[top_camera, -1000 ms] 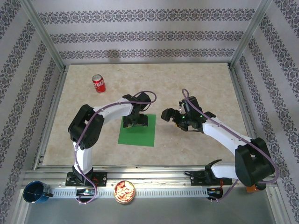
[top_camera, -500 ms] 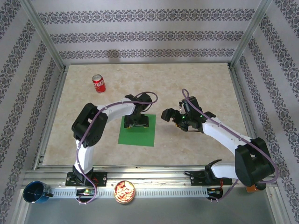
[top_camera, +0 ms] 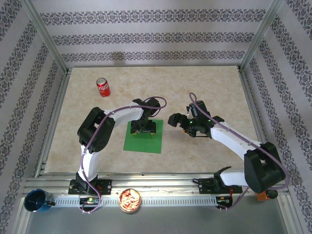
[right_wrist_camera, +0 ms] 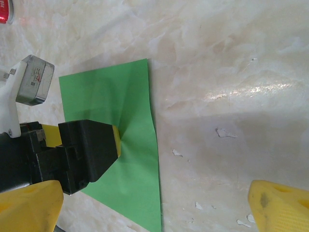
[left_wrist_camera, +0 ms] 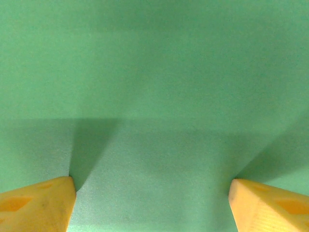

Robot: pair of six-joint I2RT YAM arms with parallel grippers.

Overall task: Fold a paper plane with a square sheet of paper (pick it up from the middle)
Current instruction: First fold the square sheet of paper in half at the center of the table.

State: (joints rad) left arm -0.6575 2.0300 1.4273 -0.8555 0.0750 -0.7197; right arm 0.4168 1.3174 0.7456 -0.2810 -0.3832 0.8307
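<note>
Top: left arm's elbow has swung right since a second ago; left gripper (top_camera: 143, 127) stays down on the far half of the square sheet of paper (top_camera: 144, 140), mid-table; right gripper (top_camera: 178, 122) unmoved, spread wide, just right of it. Red soda can (top_camera: 103, 87) far left, well apart. Left wrist: yellow fingertips (left_wrist_camera: 38, 205) wide apart on the green. Right wrist: paper puckers at the left finger.

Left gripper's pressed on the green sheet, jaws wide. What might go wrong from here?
1. The square sheet of paper puckers at the left gripper fingertip; closing may crumple it rather than raise a clean pinch.
2. It lies flat on the table, so the closing jaws might just slide it instead of lifting it.
</note>
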